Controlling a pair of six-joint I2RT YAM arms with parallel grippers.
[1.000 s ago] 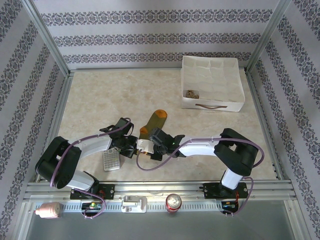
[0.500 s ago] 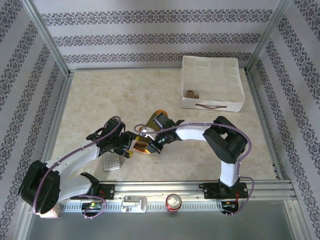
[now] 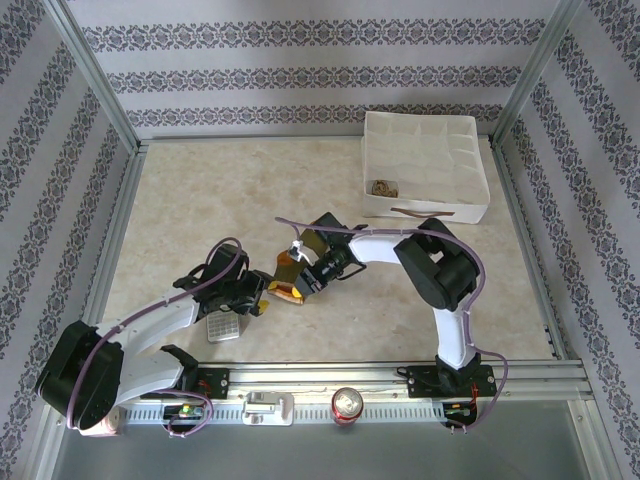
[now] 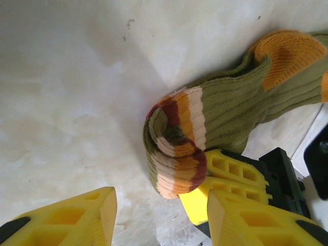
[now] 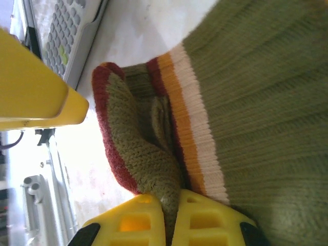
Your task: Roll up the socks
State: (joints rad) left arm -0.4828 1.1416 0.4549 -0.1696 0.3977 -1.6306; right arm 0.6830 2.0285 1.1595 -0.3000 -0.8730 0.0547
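right gripper (image 5: 171,205) pinches the folded cuff of the sock (image 5: 256,102) tight, likely to begin the roll; left gripper (image 4: 161,205) hangs just beside, fingers (image 4: 77,215) wide, probably ready to steady it

Olive sock (image 5: 256,102), striped cuff between the jaws of the right gripper (image 5: 171,205), grey calculator (image 5: 66,36) upper left.

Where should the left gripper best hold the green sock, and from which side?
Probably the striped cuff fold of the green sock, from the side opposite the right gripper pinching it: it stands thick, just ahead of the open left gripper.
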